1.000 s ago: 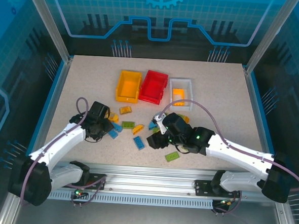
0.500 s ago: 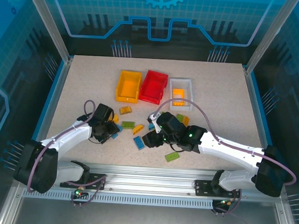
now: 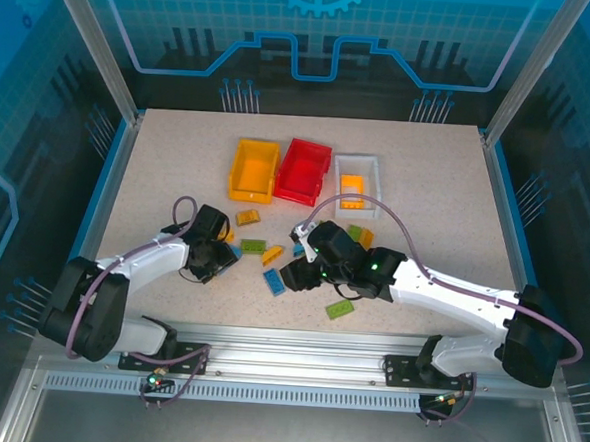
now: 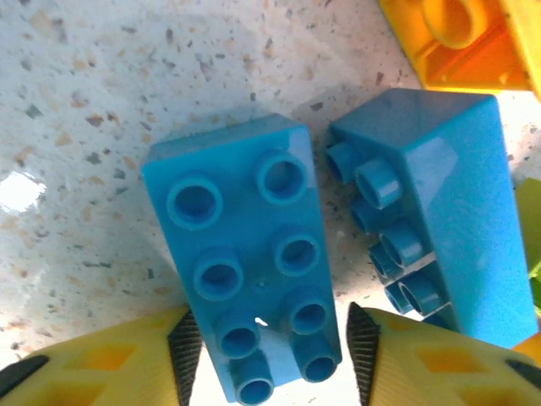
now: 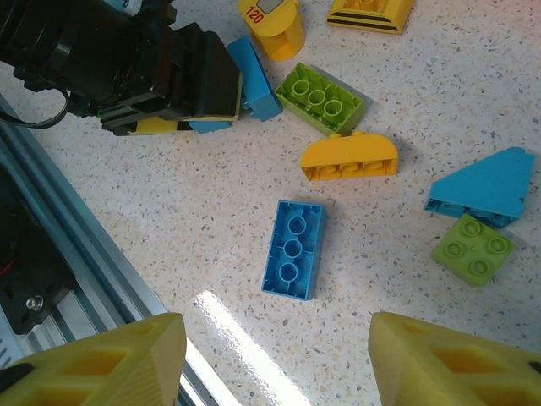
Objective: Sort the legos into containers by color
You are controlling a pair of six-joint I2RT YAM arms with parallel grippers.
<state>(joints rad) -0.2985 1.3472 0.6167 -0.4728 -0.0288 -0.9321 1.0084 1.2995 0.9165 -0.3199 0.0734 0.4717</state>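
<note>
speckled tabletop [image 3: 158, 173]; blue brick [image 4: 245, 279] sits between your left gripper [image 4: 269, 355] pads for pickup, clamp unclear; right gripper [image 5: 275, 355] released, empty.

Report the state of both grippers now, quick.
Left gripper: open, jaws either side of a flat blue brick, not visibly clamped.
Right gripper: open, holding nothing.
</note>
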